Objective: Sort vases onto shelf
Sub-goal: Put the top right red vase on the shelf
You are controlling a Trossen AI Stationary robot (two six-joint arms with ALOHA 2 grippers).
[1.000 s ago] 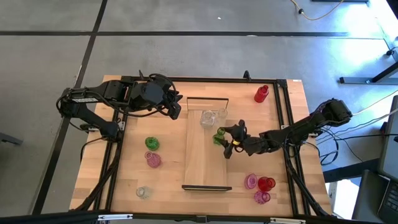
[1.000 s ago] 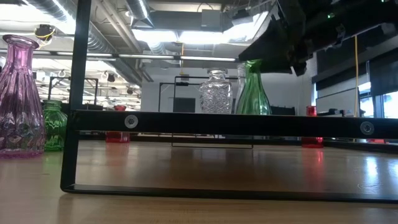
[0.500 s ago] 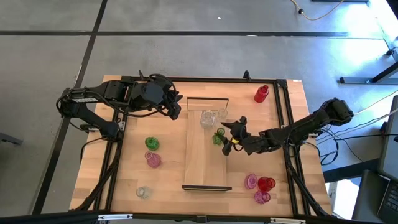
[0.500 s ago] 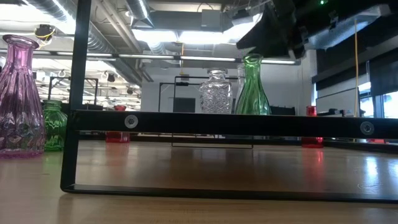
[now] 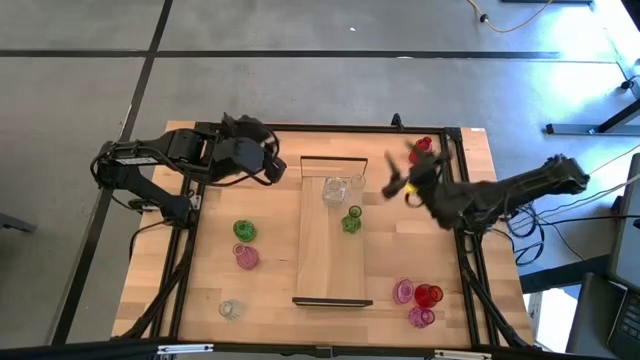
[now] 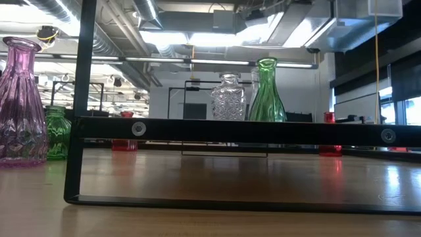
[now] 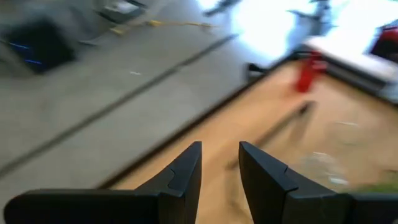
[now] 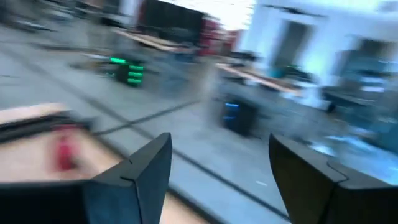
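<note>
Grey floor surrounds a light wooden table (image 5: 210, 290) edged with a dark frame. Above its right rear part hangs the right gripper (image 5: 397, 180), fingers spread wide and holding nothing; its wrist view shows the two dark fingers (image 8: 146, 168) far apart against the blurred room. Just beyond it, near the right rear corner, stands a red bottle (image 5: 421, 148). To its left lies the shelf (image 5: 322, 255), a long pale board with thin dark frames at both short ends. On the shelf's rear half stand a clear cut-glass vase (image 5: 334, 189) and, just in front and to the right of it, a green vase (image 5: 351, 221); from table height both stand upright, close together. Farther off, the left gripper (image 5: 277, 167) moves over the table's rear left, fingers a narrow gap apart and empty. Left of the shelf sit a green jar (image 5: 244, 230), a pink vase (image 5: 246, 257) and a clear one (image 5: 229, 309). Near the right front corner cluster two pink vases (image 5: 404, 292) and a red one (image 5: 429, 295).
</note>
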